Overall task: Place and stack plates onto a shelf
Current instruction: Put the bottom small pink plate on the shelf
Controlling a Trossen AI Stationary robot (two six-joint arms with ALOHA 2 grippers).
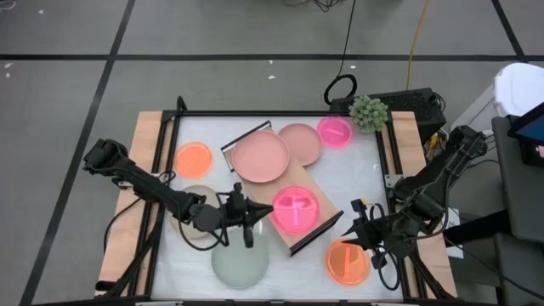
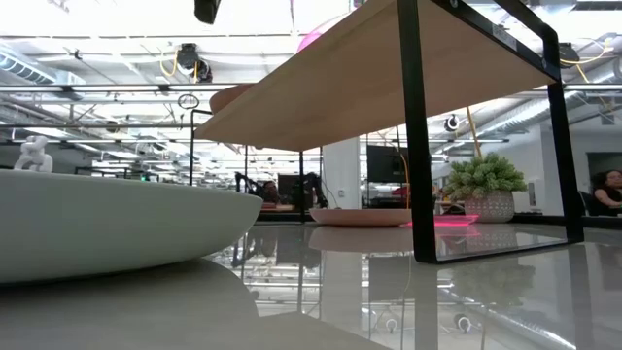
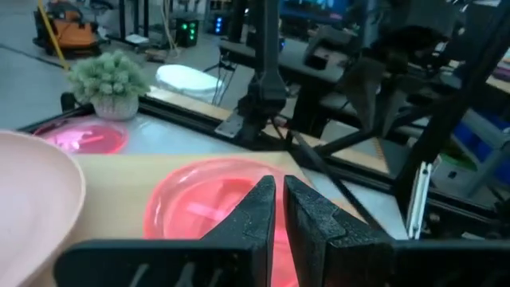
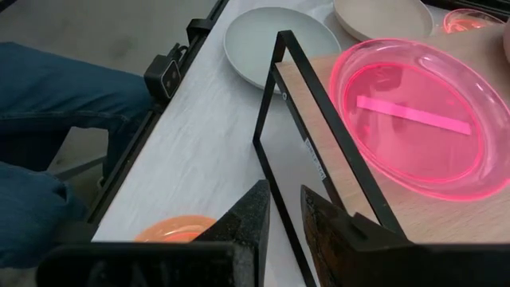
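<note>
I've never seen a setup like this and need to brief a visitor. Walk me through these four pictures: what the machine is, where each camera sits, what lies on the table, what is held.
This is a robot with two dark arms at a white table. One camera looks straight down, one sits at table-top height, and one rides on each wrist.

From above, the left gripper hangs by the near end of a light-wood shelf; the right gripper is beside that shelf's black frame end. Both have their fingers nearly together and hold nothing.

On the shelf lie a dusty-pink plate and a hot-pink divided plate. On the table are another dusty-pink plate, a second hot-pink plate, two orange plates, a beige plate, a grey-green plate and a small potted plant.
</note>
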